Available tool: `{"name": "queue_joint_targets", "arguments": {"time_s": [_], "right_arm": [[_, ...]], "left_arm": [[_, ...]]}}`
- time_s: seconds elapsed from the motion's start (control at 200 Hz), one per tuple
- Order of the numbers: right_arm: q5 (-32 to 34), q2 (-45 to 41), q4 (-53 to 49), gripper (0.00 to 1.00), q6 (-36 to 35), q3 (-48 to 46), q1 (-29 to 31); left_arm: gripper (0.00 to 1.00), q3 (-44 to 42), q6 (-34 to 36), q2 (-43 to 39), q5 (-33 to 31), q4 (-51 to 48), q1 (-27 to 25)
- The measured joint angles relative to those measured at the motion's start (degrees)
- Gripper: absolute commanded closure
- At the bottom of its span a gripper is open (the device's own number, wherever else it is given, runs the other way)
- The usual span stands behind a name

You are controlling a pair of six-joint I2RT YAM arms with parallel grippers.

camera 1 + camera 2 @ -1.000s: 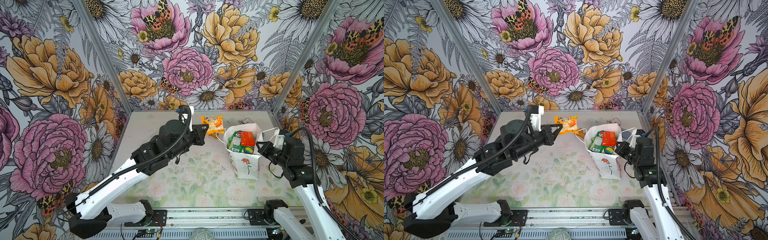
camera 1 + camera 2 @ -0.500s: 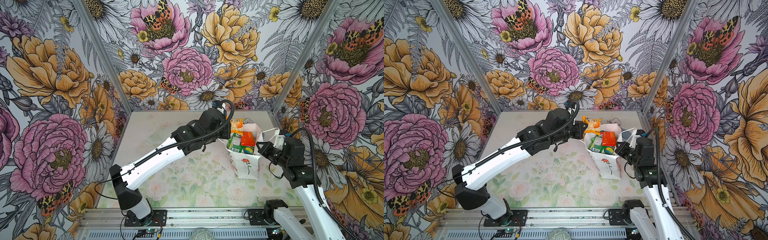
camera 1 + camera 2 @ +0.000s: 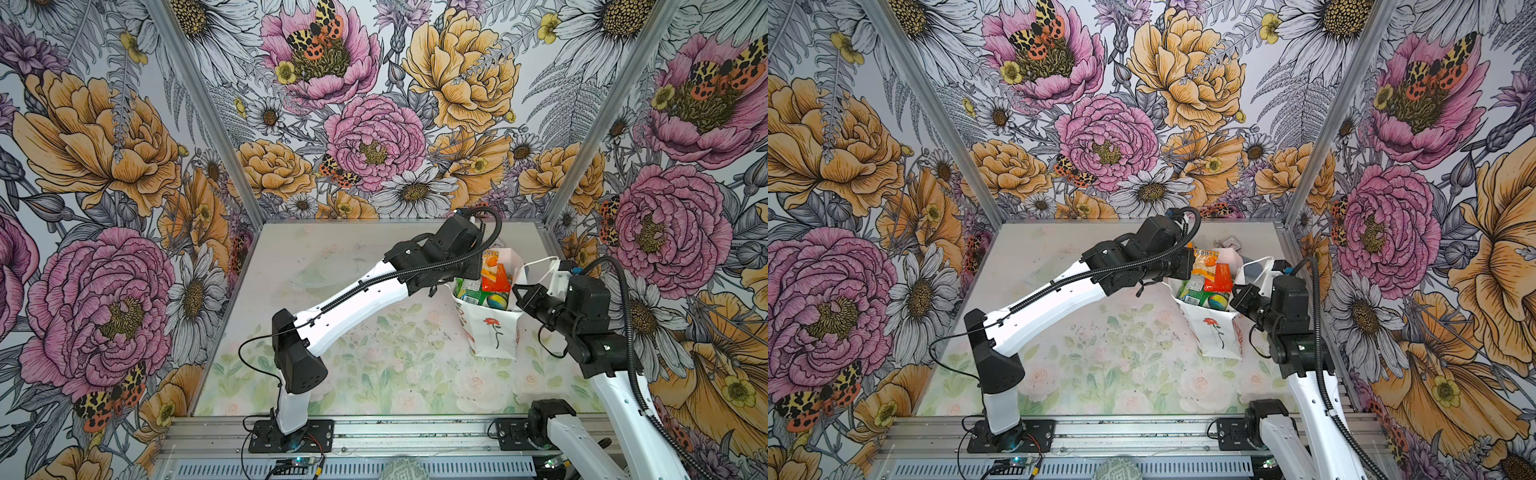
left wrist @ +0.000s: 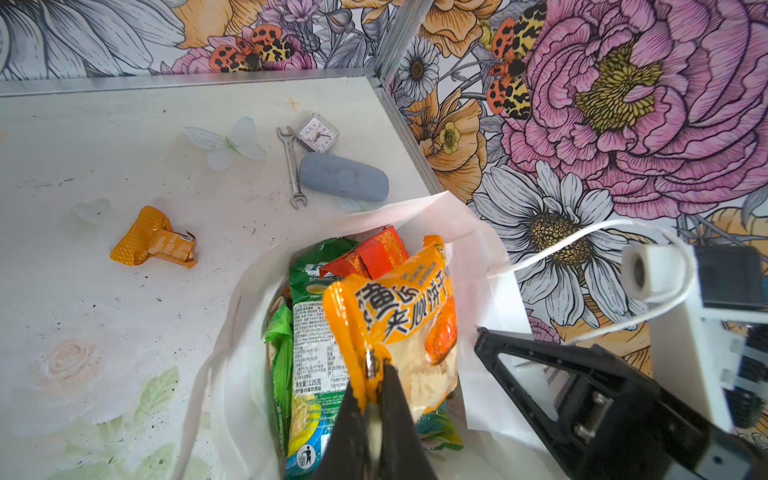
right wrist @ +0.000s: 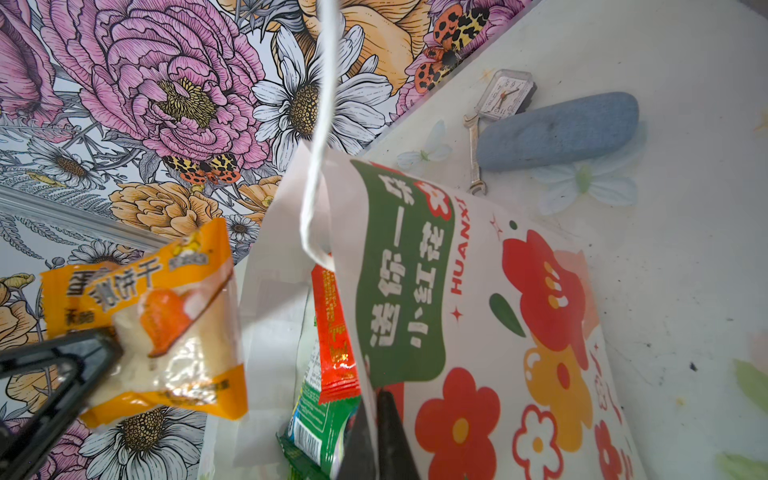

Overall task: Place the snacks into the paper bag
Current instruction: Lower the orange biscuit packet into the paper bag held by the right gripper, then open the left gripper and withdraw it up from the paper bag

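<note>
orange packet, red-flowered white bag

Floral-papered walls (pink, orange) enclose pale tabletop.

Paper bag interior largely hidden

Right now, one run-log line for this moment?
left hand: shut on orange biscuit packet, above paper bag mouth | right hand: shut on its wall | remaining: small orange packet on table
</note>
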Motion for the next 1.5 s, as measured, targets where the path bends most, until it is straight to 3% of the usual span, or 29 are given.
{"name": "queue_joint_targets", "arguments": {"time_s": [0.38, 0.771, 1.091, 1.501], "right_arm": [[0.04, -0.26, -0.04, 1.0, 0.0, -0.15, 0.0], [0.22, -0.59, -0.02, 1.0, 0.04, -0.33, 0.0], [0.39, -0.63, -0.02, 1.0, 0.02, -0.33, 0.0], [0.42, -0.63, -0.02, 1.0, 0.04, -0.33, 0.0]], "left_arm": [[0.98, 9.99, 0.44, 9.9, 1.81, -9.29, -2.23], [0.91, 12.66, 1.99, 11.43, 3.65, -13.03, -2.86], [0.74, 12.68, 3.08, 11.43, 3.61, -13.38, -3.06], [0.6, 12.7, 3.87, 10.14, 0.2, -13.62, -4.02]]}}
